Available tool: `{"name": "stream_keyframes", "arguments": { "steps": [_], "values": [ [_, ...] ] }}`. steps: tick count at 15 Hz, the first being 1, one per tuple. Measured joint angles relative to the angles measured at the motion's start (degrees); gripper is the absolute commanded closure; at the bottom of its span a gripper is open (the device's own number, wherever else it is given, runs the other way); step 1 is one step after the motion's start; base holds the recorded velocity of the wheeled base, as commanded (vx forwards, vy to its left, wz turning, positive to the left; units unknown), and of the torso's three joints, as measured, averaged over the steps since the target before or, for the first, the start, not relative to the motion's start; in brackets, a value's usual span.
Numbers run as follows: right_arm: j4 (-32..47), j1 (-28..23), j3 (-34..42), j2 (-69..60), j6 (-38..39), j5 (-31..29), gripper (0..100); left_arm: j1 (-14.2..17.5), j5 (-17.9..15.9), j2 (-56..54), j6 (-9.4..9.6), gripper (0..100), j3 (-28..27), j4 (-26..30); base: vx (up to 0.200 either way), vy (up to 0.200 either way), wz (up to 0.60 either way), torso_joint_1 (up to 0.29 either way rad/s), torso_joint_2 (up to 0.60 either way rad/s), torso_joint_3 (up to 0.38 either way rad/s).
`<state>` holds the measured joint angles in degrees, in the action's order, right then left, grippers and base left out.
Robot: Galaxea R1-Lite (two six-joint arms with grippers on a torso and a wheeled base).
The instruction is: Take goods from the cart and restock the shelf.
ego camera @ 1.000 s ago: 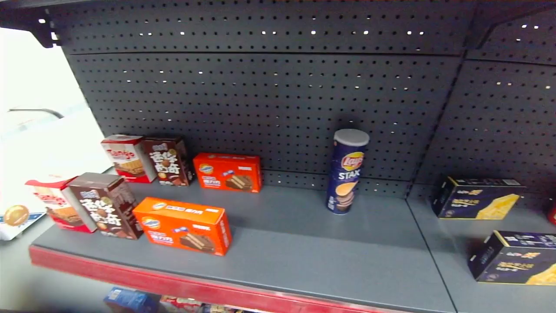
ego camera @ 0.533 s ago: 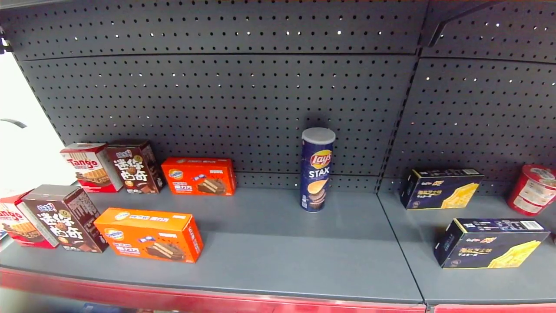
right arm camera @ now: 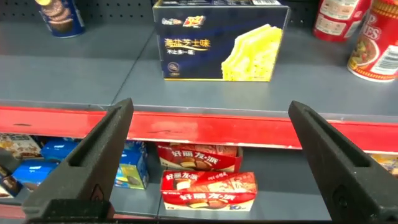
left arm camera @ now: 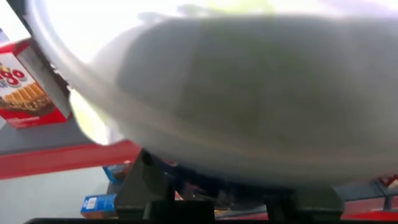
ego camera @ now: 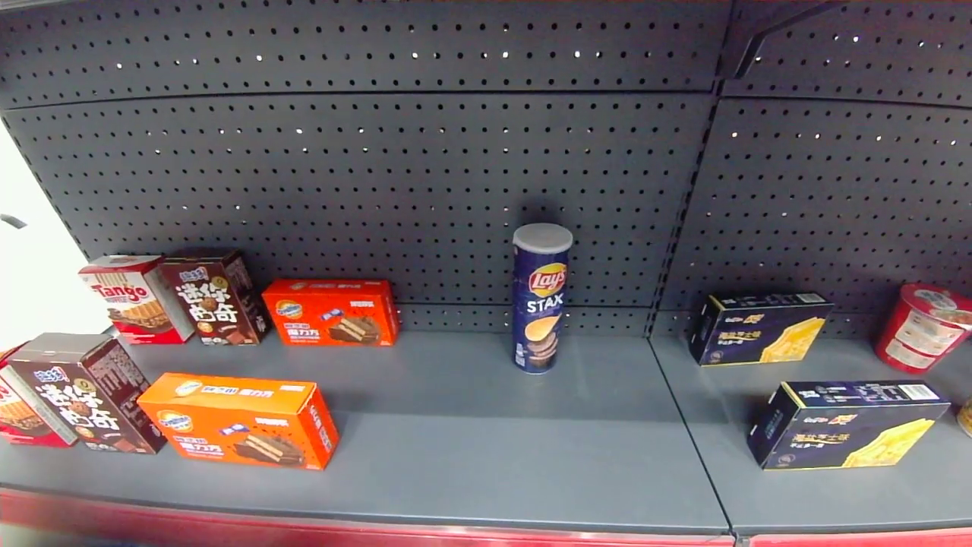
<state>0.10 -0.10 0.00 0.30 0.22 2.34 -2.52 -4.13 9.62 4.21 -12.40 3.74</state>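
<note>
Head view: on the shelf [ego camera: 493, 456], upright chip can [ego camera: 541, 304] close to the pegboard [ego camera: 380, 167]. Orange boxes [ego camera: 239, 422] and brown boxes [ego camera: 80, 395] well to its left, blue boxes [ego camera: 847, 422] in the next bay to the right.

Left wrist view: left gripper [left arm camera: 227, 196] clamped on a lidded can [left arm camera: 249, 93], blurred, close up against the camera. Red box [left arm camera: 25, 87] on the shelf beyond.

Right wrist view: right gripper [right arm camera: 211, 109] spread wide and empty, just before the shelf's red edge [right arm camera: 205, 127]. One blue box on the shelf behind it, red cups [right arm camera: 379, 43] beside that box.

Blue grey-lidded chip can [ego camera: 541, 300] upright at the back of the grey shelf [ego camera: 486, 448].
</note>
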Motion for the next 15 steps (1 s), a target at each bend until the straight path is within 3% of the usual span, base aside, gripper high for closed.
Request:
{"name": "stream_keyframes", "arguments": {
  "steps": [6, 8, 10, 15],
  "values": [
    [-0.7, -0.1, -2.3, 2.1, -2.5, 0.6, 0, 0.2, 3.2, -2.5, -0.13, 100, -6.0, 9.2, 0.0, 0.0, 0.0, 0.0, 0.0, 0.0],
    [-2.1, 1.0, -7.6, 6.7, -3.2, 3.8, 0, 0.3, 4.5, -3.6, -0.07, 100, -7.4, 11.8, 0.0, 0.0, 0.0, 0.0, 0.0, 0.0],
    [-2.5, 4.0, -16.2, 15.7, -3.6, 7.1, 0, 0.6, 8.0, -4.8, -0.09, 100, -8.3, 12.2, 0.0, 0.0, 0.0, 0.0, 0.0, 0.0],
    [-3.0, 15.9, -35.2, 41.2, -4.4, 14.7, 0, 0.4, 8.4, -5.5, -0.4, 100, -8.3, 12.2, 0.0, 0.0, 0.0, 0.0, 0.0, 0.0]
  ]
}}
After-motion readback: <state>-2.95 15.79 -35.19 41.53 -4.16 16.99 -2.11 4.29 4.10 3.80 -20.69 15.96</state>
